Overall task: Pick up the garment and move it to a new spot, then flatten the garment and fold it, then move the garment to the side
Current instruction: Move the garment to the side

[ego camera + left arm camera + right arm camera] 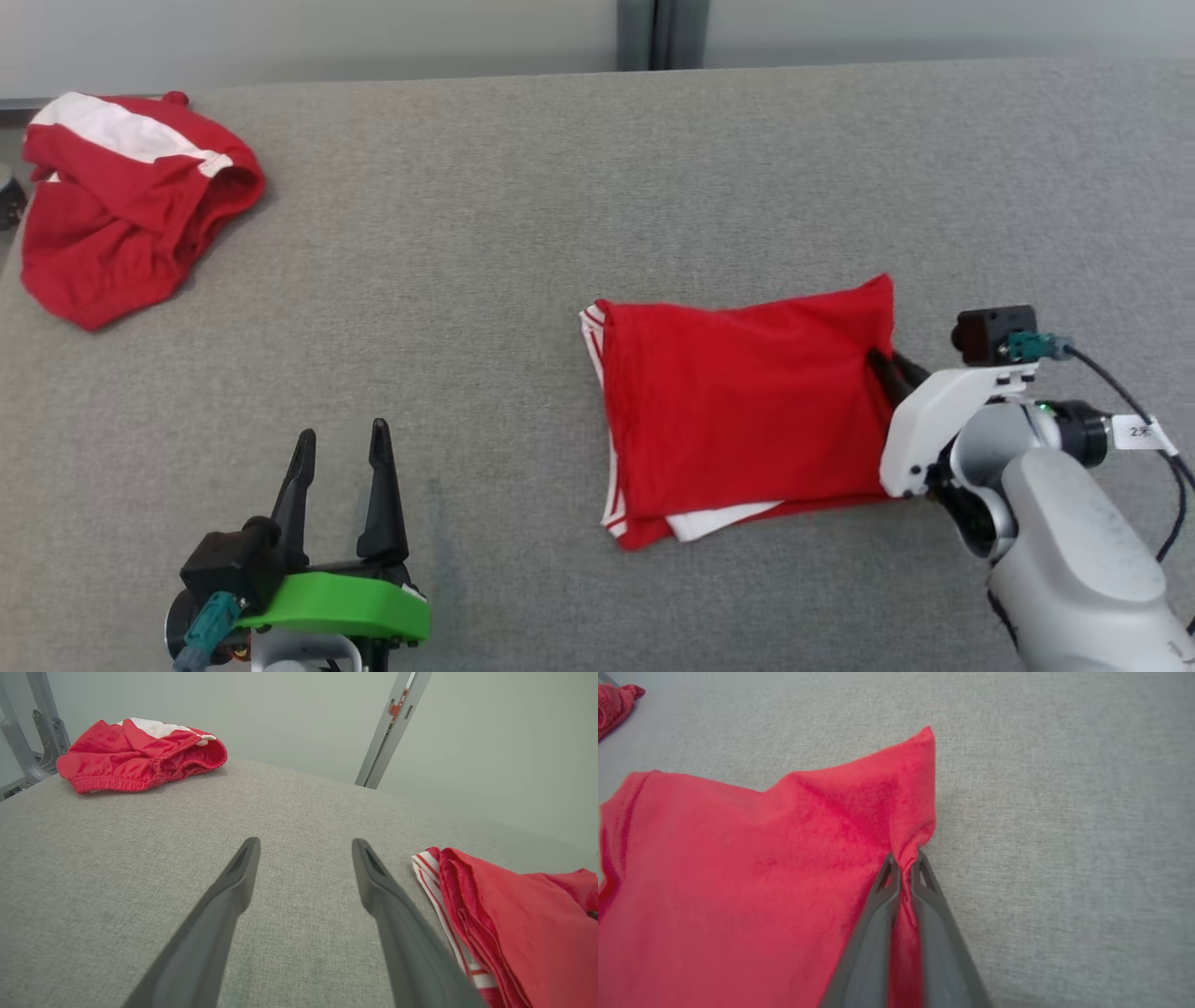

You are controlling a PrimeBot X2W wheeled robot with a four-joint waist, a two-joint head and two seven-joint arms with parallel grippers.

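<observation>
1. On the table (523, 187), right of its middle and toward its near edge: the garment (747, 411), red with white side stripes. It lies as a flat folded rectangle, several layers stacked. A white bit pokes out on the side nearest the table's front.
2. Right gripper (903, 865): at the garment edge that faces the table's right end. Fingers clenched on a pinch of red cloth, and the fabric puckers up between the tips.
3. Left gripper (341, 443): over the table's near left part, well apart from the garment. Fingers spread wide, grasping nothing.
4. Pile (131, 205): a second red-and-white garment, crumpled, at the table's far left corner. Neither gripper touches it.
5. Progress (judgement): relocation, flattening and folding look done, given the neat stacked rectangle. Only the last step is left, moving the garment to the side.
6. The pinch on the edge reads as the start of that step; the cloth is not yet off the table.
7. Risk (judgement): one pinch on one edge may let the lower layers slide and undo the fold.
</observation>
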